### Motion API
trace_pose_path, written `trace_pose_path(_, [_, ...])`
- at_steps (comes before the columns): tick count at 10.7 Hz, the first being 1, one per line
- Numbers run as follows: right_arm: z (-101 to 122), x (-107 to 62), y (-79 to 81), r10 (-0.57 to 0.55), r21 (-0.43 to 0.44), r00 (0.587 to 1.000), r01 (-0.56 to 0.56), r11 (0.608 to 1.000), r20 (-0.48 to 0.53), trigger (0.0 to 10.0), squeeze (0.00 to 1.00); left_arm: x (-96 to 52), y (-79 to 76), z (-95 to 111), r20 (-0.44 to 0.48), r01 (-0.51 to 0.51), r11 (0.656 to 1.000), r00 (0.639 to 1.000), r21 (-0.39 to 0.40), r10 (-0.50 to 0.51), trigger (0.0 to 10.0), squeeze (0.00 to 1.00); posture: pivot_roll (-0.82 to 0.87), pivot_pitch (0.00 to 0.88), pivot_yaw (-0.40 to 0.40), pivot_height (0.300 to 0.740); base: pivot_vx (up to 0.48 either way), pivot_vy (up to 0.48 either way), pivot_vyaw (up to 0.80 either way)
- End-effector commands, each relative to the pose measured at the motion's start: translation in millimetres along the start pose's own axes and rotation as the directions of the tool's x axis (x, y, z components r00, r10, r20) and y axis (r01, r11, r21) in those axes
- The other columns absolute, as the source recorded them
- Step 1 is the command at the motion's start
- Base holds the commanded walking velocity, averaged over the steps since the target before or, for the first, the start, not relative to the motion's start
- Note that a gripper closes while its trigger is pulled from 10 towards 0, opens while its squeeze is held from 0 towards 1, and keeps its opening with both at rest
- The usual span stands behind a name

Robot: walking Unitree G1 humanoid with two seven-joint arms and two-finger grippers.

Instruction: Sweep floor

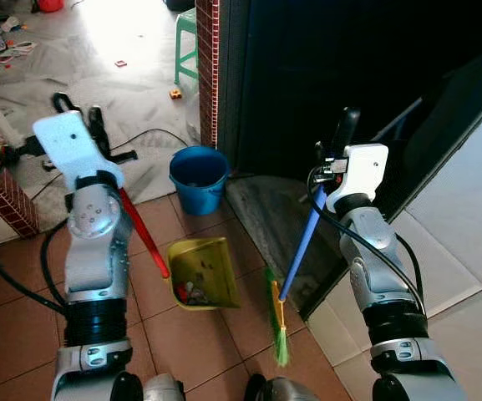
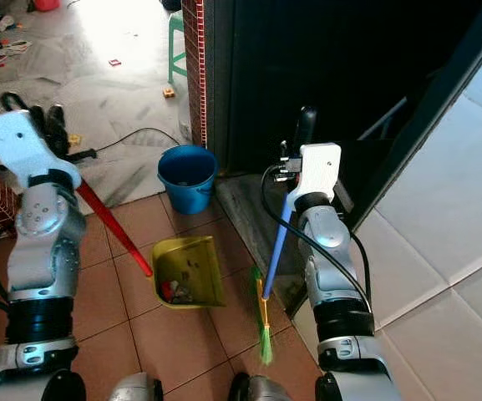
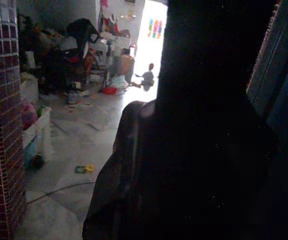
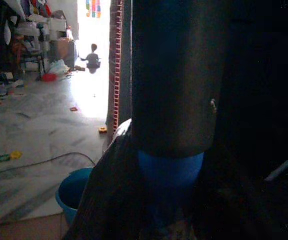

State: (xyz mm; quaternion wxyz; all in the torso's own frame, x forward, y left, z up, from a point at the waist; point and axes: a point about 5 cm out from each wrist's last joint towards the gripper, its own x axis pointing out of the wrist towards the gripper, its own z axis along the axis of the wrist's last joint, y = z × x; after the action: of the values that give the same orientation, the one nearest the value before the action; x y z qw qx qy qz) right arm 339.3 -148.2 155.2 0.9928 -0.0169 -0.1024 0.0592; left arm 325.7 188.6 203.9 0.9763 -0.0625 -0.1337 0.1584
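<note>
Spillage looks likeliest: left gripper [image 1: 86, 117] clamps the red-handled dustpan [image 1: 200, 272] beside the blue bucket [image 1: 198, 178], right gripper [image 1: 341, 138] clamps the broom [image 1: 295, 259], so tilting dumps debris.

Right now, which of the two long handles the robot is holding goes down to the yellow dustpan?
The red handle in the left claw joins the yellow dustpan. The blue handle in the right claw ends in the green broom bristles.

Doorway glare behind; wrist views dark, underexposed.
</note>
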Motion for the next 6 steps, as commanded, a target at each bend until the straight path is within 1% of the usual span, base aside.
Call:
trace_pose_path(1, [16, 4.4, -1.6, 0.003, -0.022, 0.997, -0.001, 1.000, 0.077, 10.0, 0.00, 10.4, 0.1, 26, 0.121, -0.007, 0.999, 0.993, -0.037, 0.012, 10.0, 0.00, 0.00, 0.014, -0.033, 0.740, 0.000, 0.000, 0.00])
trace_pose_path(2, [15, 3.2, -3.3, 0.000, -0.026, 0.997, 0.002, 1.000, 0.072, 10.0, 0.00, 14.8, 1.6, 35, 0.154, -0.014, 0.999, 0.988, -0.042, 0.020, 10.0, 0.00, 0.00, 0.016, -0.035, 0.740, 0.270, 0.000, 0.00])
trace_pose_path(3, [14, 1.8, -3.8, 0.000, -0.029, 0.998, 0.002, 1.000, 0.069, 10.0, 0.00, 18.6, 2.7, 48, 0.202, -0.024, 0.998, 0.979, -0.066, 0.037, 10.0, 0.00, 0.00, 0.016, -0.033, 0.740, 0.431, 0.000, 0.00])
trace_pose_path(5, [12, -0.5, -3.0, 0.000, -0.030, 0.998, 0.002, 1.000, 0.063, 10.0, 0.00, 22.8, -1.3, 62, 0.247, -0.012, 0.996, 0.969, -0.084, 0.033, 10.0, 0.00, -0.01, 0.017, -0.029, 0.740, 0.431, 0.000, 0.00])
trace_pose_path(6, [12, -0.7, -2.5, 0.002, -0.031, 0.998, 0.000, 1.000, 0.062, 10.0, 0.00, 24.7, 0.1, 65, 0.258, -0.027, 0.996, 0.965, -0.082, 0.047, 10.0, 0.00, -0.01, 0.017, -0.030, 0.740, 0.431, 0.000, 0.00])
